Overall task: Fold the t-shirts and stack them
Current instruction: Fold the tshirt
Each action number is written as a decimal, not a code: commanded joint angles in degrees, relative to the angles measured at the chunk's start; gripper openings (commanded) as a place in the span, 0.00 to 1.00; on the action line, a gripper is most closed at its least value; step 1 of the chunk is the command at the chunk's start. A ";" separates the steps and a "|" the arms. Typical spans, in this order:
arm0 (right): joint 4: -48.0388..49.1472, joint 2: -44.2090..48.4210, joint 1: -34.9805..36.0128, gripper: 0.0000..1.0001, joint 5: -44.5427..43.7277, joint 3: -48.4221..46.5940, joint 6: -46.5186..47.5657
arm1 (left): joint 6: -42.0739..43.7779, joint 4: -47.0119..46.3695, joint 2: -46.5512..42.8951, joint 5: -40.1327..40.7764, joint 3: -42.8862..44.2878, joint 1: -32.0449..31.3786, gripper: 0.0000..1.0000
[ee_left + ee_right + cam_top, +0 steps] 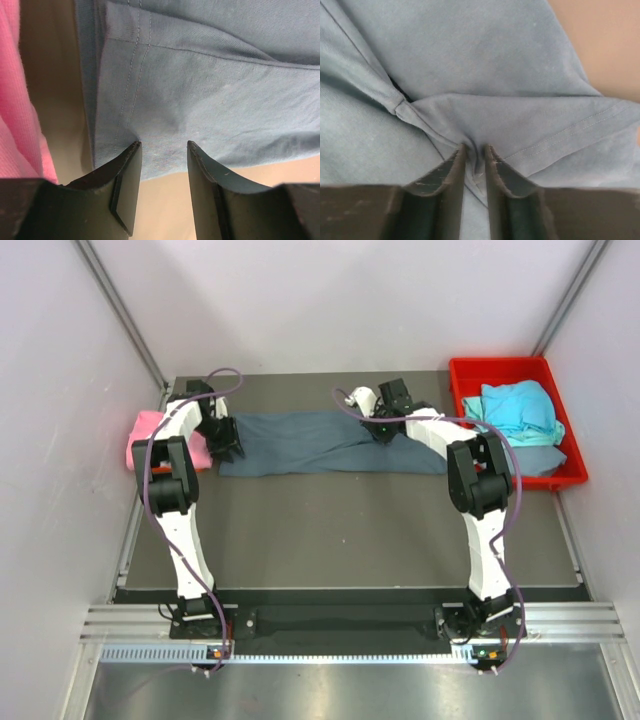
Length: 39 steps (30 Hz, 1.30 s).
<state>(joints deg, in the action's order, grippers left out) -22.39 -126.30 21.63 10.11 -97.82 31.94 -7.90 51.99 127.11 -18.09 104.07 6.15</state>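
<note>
A grey-blue t-shirt (310, 443) lies stretched in a long strip across the far part of the table. My left gripper (226, 450) is at its left end, open, fingertips (131, 152) resting on the hemmed corner of the shirt (200, 90), nothing between the jaws. My right gripper (383, 427) is at the shirt's upper right part, shut on a pinched fold of the shirt (475, 160). A folded pink t-shirt (150, 435) lies at the far left; it also shows in the left wrist view (17, 100).
A red bin (515, 420) at the far right holds teal t-shirts (515, 410). White walls close in the table on three sides. The arm bases stand on a rail at the near edge.
</note>
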 commanded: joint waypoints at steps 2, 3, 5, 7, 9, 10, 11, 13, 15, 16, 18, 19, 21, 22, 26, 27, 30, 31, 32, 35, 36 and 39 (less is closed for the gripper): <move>2.26 0.00 1.05 0.12 -2.55 -0.09 0.66 | -0.80 -1.10 -0.63 0.07 1.40 0.00 0.46; 2.53 0.00 1.14 0.08 -2.72 -0.35 0.75 | -0.80 -1.10 -0.55 0.07 1.40 0.00 0.46; 2.88 0.00 1.14 0.07 -3.08 -1.40 1.36 | -0.80 -1.10 -0.64 0.33 1.31 0.09 0.46; 3.14 0.00 1.31 0.05 -3.16 -3.24 2.07 | -0.71 -1.19 -0.72 0.42 1.31 0.00 0.46; 3.14 -0.17 1.93 0.05 -3.08 -4.91 2.68 | -0.71 -1.19 -0.72 0.51 1.22 0.09 0.46; 3.06 -0.78 2.10 0.04 -3.08 -7.01 3.38 | -0.71 -1.19 -0.72 0.42 1.22 0.09 0.46; 2.71 -1.31 2.63 0.04 -3.08 -8.25 3.74 | -0.71 -1.19 -0.64 0.42 1.22 0.00 0.46; 1.65 -3.59 3.15 0.04 -2.90 -12.54 4.70 | -0.71 -1.19 -0.63 0.51 1.22 0.00 0.46; 1.30 -5.18 4.12 0.04 -2.81 -15.02 5.49 | -0.71 -1.27 -0.72 0.68 1.22 0.00 0.46; 1.21 -6.66 4.47 0.04 -2.90 -16.77 6.63 | -0.62 -1.27 -0.81 0.68 1.05 0.00 0.46; 1.73 -8.16 5.88 0.05 -2.99 -18.19 7.60 | -0.62 -1.27 -1.07 0.68 0.78 0.09 0.46; 2.09 -9.30 6.40 0.07 -3.42 -19.06 8.30 | -0.62 -1.27 -1.25 0.68 0.78 -0.09 0.46; 3.92 -10.19 7.90 0.18 -4.74 -19.42 8.31 | -0.62 -1.27 -1.60 0.86 0.52 0.00 0.46; 3.94 -10.80 8.34 0.20 -5.36 -20.03 8.66 | -0.62 -1.27 -1.69 0.69 0.43 0.00 0.46; 5.51 -8.80 9.40 0.37 -7.38 -18.91 7.00 | -0.54 -1.27 -2.39 0.77 -0.10 0.00 0.46; 7.00 -7.57 9.31 0.38 -7.73 -17.85 6.38 | -0.54 -1.19 -2.48 0.69 -0.18 0.00 0.46; 10.52 -1.16 8.35 0.41 -8.79 -11.62 4.01 | -0.62 -1.10 -2.83 0.25 -0.10 0.00 0.46; 11.14 2.08 8.00 0.41 -8.79 -8.73 2.70 | -0.71 -1.01 -3.01 -0.02 -0.01 0.00 0.46; 11.32 3.68 7.56 0.41 -8.96 -7.57 2.25 | -0.36 -0.49 -3.44 -0.28 0.34 0.00 0.47; 10.36 9.22 5.81 0.43 -9.85 -3.88 -1.69 | 2.79 1.01 -5.81 -0.72 1.04 0.00 0.50; 8.61 10.45 4.92 0.47 -9.85 -3.17 -3.45 | 3.59 2.14 -6.43 -0.46 1.13 0.00 0.62; 4.92 15.10 -0.08 0.61 -8.02 -0.02 -17.81 | 4.38 3.82 -8.63 -0.02 0.43 0.61 0.68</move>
<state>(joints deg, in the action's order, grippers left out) -16.45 -119.11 26.28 1.52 -99.33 27.88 -5.74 53.23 125.01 -17.65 104.07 6.20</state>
